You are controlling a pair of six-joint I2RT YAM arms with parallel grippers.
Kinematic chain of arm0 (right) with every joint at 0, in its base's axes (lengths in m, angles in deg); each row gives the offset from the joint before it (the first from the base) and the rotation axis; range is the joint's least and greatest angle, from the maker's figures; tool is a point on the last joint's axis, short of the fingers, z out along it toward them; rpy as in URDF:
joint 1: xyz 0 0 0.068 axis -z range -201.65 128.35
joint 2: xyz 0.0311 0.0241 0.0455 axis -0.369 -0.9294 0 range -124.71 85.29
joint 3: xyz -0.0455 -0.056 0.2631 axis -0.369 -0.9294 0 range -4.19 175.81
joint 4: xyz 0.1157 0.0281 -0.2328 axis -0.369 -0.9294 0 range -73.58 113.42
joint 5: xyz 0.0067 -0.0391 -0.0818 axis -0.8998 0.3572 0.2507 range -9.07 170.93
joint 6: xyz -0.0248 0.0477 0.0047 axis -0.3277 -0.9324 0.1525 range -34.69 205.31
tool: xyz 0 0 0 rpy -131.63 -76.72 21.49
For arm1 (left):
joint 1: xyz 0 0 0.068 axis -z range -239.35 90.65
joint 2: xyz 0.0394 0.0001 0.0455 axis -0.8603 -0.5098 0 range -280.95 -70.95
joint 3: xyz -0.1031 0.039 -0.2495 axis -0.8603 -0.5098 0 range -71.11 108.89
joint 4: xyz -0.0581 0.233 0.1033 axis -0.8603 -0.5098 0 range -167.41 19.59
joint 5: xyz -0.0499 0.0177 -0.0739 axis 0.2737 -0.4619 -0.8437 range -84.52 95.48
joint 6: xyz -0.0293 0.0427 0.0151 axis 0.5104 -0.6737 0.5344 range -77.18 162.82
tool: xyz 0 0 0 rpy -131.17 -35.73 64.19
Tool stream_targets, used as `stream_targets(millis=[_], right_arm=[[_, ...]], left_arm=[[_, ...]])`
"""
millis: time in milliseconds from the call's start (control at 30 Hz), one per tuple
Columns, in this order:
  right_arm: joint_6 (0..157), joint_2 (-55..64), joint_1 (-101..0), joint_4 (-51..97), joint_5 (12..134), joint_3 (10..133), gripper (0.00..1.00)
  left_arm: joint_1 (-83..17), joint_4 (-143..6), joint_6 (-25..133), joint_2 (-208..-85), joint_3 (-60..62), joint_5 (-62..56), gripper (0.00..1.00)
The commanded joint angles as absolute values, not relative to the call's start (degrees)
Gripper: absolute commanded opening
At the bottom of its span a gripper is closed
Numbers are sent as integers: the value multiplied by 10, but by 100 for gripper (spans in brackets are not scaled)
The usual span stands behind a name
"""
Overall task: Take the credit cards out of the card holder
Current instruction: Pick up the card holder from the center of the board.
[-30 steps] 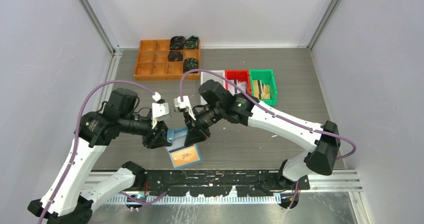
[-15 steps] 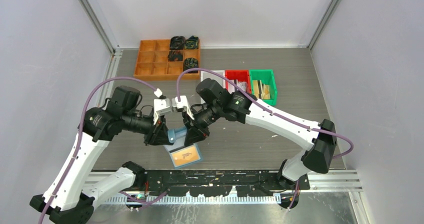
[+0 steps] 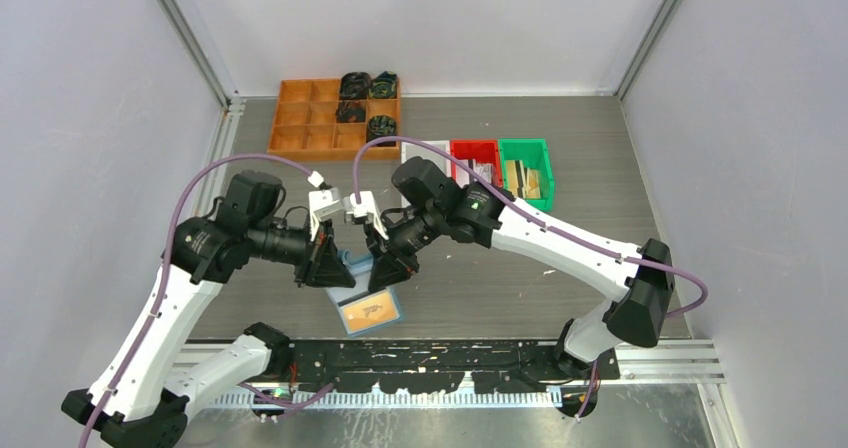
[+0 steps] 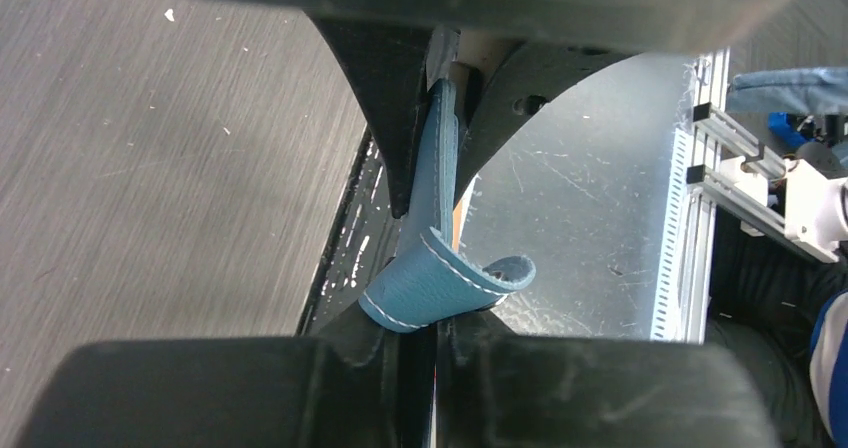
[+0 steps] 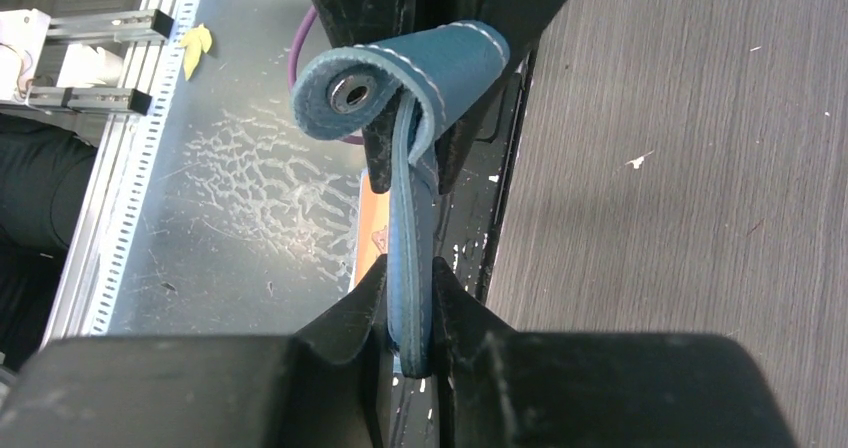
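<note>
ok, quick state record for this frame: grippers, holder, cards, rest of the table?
left gripper: shut on card holder
right gripper: shut on the holder's opposite edge
card holder: held edge-on between both grippers, off the table; snap tab curled over
cards: orange-faced rectangle just below the grippers; card or holder flap, cannot tell
far side: orange tray, red bin, green bin

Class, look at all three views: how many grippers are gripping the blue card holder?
2. The left gripper pinches the card holder at its tab end; the right gripper pinches the opposite edge. Both are in plain view, none hidden.
</note>
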State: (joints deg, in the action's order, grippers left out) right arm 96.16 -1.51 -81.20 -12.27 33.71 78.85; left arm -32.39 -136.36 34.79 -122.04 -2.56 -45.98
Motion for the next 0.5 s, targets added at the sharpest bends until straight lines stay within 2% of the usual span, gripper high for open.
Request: stream_targets(millis=[0,67,100,167,233,267,467], right_arm=[[961,9,-818,-56,336,809,4],[951,11,-813,-42,337,806,6],[941,13,-809,-31,337,802,11],[910,23,-795,6,338,785,24],[868,41,-777,63,345,755,43],[847,52,-764,92,353,739,49],[735,120,-707,213,415,655,70]], left_arm=[[-321,-1312,374,-1228,-32,-512,1],[-321,-1306,382,-1229,-29,-501,0],[-321,-1303,386,-1229,-28,-491,0],[-322,-1290,397,-1229,-25,-468,0],[-330,-1269,415,-1226,-27,-448,0],[-335,-1260,423,-1226,-26,-442,0],[-396,-1210,480,-1235,-28,-425,0]])
